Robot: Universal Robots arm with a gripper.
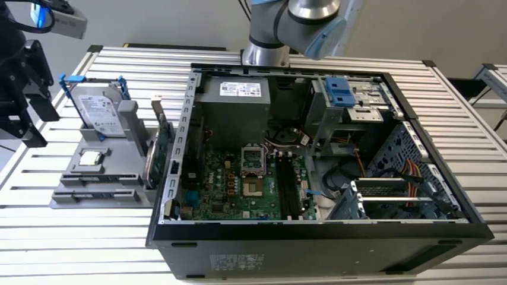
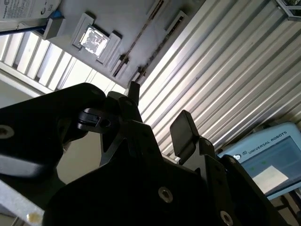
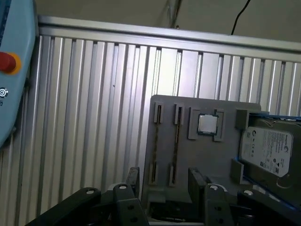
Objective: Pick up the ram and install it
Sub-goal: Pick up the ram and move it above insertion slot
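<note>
The claw [image 3: 164, 181] is open wide and holds nothing. The ram [image 3: 176, 141] stands on its thin edge in a slot of the gray holder [image 3: 207, 157], out in front of the claw and not touching it. The computer case [image 1: 317, 237] is far from the claw. I think the pick-up and the putting in are both left to do.

1. The table [image 1: 71, 237] is a bench of pale metal slats, ribbed lengthwise, and it spans the whole exterior view.
2. A flat grey holder tray [image 1: 119, 199] lies directly on the slats toward the exterior view's left.
3. An open black computer case [image 1: 317, 252] lies on its side on the slats, with its open face upward. It covers the middle and the exterior view's right.
4. The tray sits just beside the case wall; whether they touch cannot be told.
5. Bare slats surround both.
</note>
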